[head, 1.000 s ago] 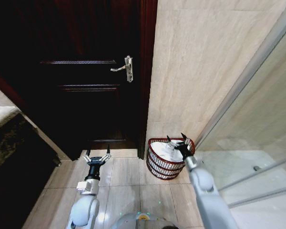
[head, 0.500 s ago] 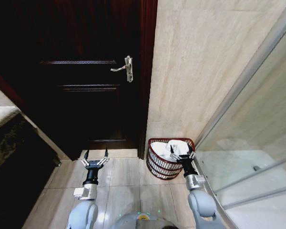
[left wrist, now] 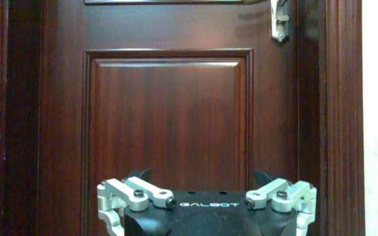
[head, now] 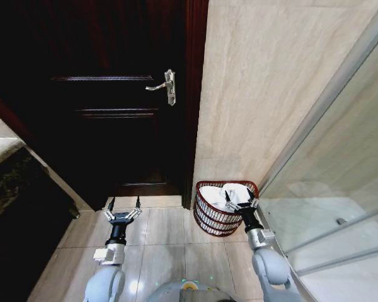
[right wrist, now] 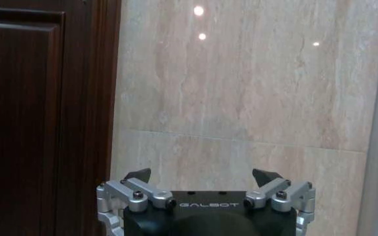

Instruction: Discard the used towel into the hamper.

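The hamper (head: 209, 215), a small round reddish-brown wire basket, stands on the floor against the beige wall beside the door frame. A white towel (head: 222, 192) lies crumpled inside it. My right gripper (head: 240, 200) is open with nothing in it, just in front of the hamper's near right rim; in the right wrist view the right gripper (right wrist: 202, 173) faces the beige wall. My left gripper (head: 121, 206) is open and empty over the floor tiles in front of the dark door; in the left wrist view the left gripper (left wrist: 200, 175) faces the door panel.
A dark wooden door (head: 107, 126) with a silver lever handle (head: 166, 86) fills the left. A glass shower screen (head: 340, 207) runs along the right. A dark counter (head: 12, 207) stands at the left. Beige floor tiles (head: 167, 229) lie between the arms.
My right gripper drew back from over the hamper toward me. The towel stays in the hamper. The left gripper shifted slightly back and left.
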### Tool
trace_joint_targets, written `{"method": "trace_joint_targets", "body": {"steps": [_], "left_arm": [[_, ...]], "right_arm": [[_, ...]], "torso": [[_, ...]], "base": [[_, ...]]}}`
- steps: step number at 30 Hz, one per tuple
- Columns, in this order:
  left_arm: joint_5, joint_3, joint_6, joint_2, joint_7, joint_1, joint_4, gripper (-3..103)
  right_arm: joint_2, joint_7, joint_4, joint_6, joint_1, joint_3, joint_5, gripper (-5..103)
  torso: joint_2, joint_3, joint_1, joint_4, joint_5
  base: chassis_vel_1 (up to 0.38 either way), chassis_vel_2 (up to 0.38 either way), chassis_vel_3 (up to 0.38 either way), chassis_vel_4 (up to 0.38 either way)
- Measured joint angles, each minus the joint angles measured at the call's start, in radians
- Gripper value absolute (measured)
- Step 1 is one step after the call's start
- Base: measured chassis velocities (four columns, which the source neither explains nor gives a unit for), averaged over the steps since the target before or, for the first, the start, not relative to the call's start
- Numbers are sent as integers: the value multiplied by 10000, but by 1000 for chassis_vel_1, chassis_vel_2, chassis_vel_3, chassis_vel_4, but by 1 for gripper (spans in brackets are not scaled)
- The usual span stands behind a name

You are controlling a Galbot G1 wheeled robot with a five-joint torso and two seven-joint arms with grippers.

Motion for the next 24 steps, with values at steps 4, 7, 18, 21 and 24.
{"method": "trace_joint_targets", "body": {"steps": [4, 7, 18, 21, 24], "left_arm": [[-5, 39, -11, -24, 2, 19, -9, 100], [11, 56, -10, -72, -10, 15, -9, 100], [20, -17, 318, -98, -123, 203, -157, 100], [30, -27, 319, -102, -143, 235, -156, 100], [39, -32, 312, -120, -176, 237, -148, 100]], "right_arm": [[-79, 45, 14, 97, -103, 18, 0, 100], [-168, 54, 43, 141, -159, 27, 17, 100], [-387, -87, 158, -50, -243, -19, 213, 100], [-415, -89, 121, -48, -209, -19, 224, 100], [-433, -90, 86, -45, -175, -19, 247, 100]], "torso": [[-70, -37, -30, 0, -1], [-90, -42, -42, 0, -1], [-83, -35, -42, 0, 0], [-77, -32, -40, 0, 0], [-72, -29, -37, -1, 0]], "base": [[0, 0, 0, 0], [0, 0, 0, 0], [0, 0, 0, 0], [0, 0, 0, 0], [0, 0, 0, 0]]}}
